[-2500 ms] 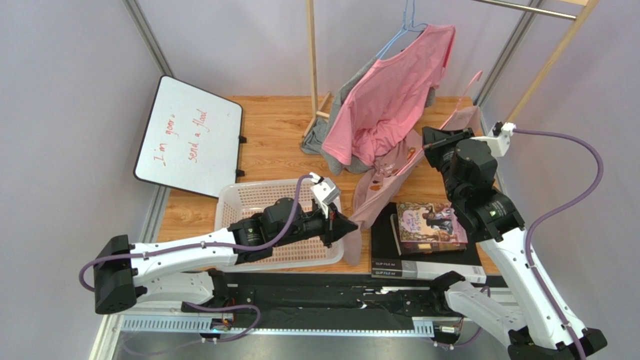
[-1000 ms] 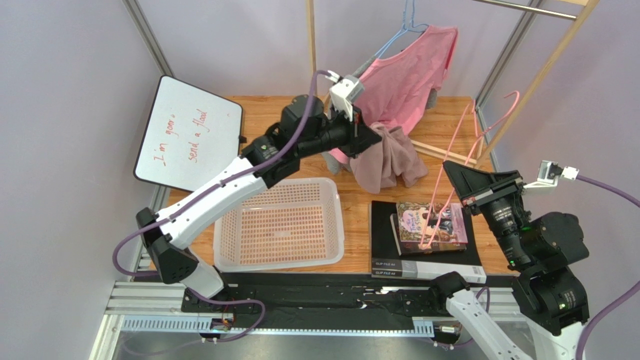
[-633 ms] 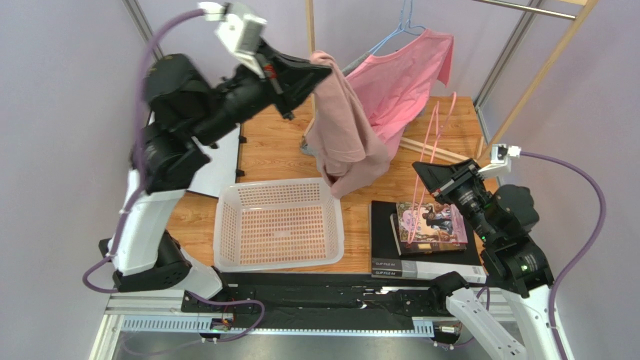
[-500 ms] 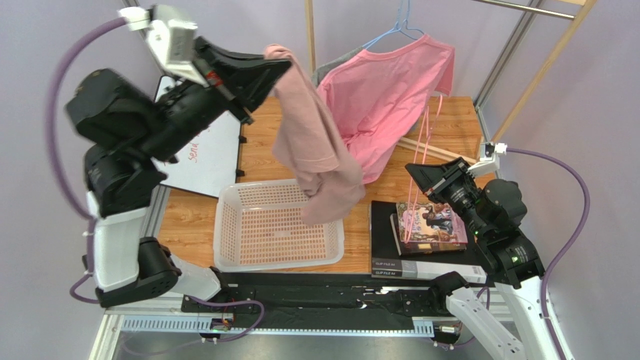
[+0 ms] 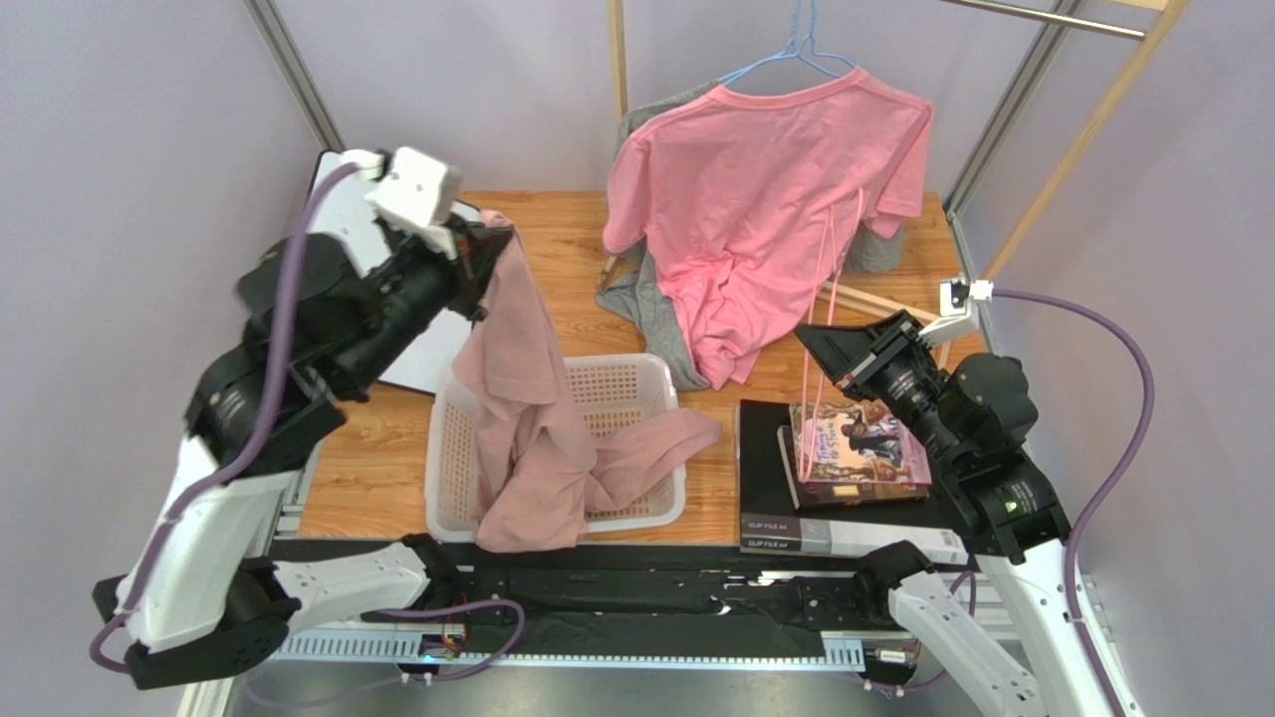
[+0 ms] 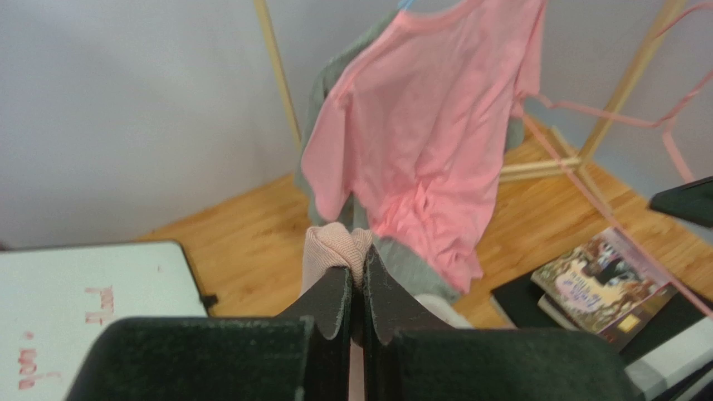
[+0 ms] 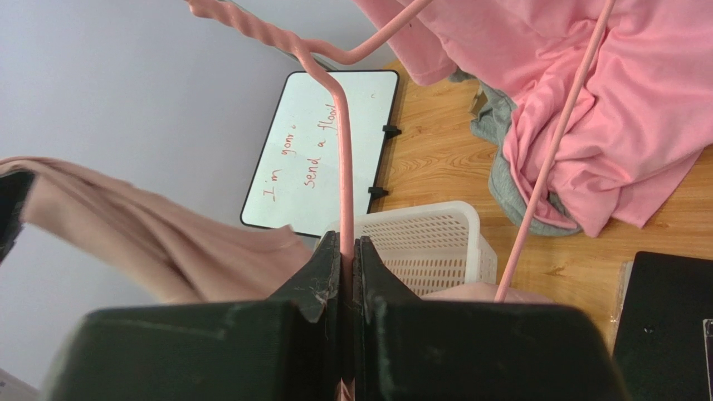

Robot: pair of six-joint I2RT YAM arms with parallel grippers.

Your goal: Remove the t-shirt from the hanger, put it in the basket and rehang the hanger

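Note:
A dusty-pink t-shirt (image 5: 524, 404) hangs from my left gripper (image 5: 487, 254), which is shut on a bunched fold of it (image 6: 335, 242). Its lower part drapes into and over the front rim of the white basket (image 5: 621, 386). My right gripper (image 5: 816, 347) is shut on the thin pink hanger (image 5: 832, 314), which is bare and stands upright above the books. In the right wrist view the hanger's wire (image 7: 341, 150) runs straight up from between the closed jaws, and the t-shirt (image 7: 151, 234) shows at the left, apart from the hanger.
A bright pink shirt (image 5: 763, 179) hangs on a blue hanger (image 5: 801, 53) from the wooden rack (image 5: 617, 60), with a grey garment (image 5: 651, 306) behind it. Books (image 5: 861, 456) lie at the front right. A whiteboard (image 7: 318, 150) lies at the back left.
My left arm lifted the t-shirt up and left, so its lower part now lies in the basket. The right arm with the hanger moved a little to the left.

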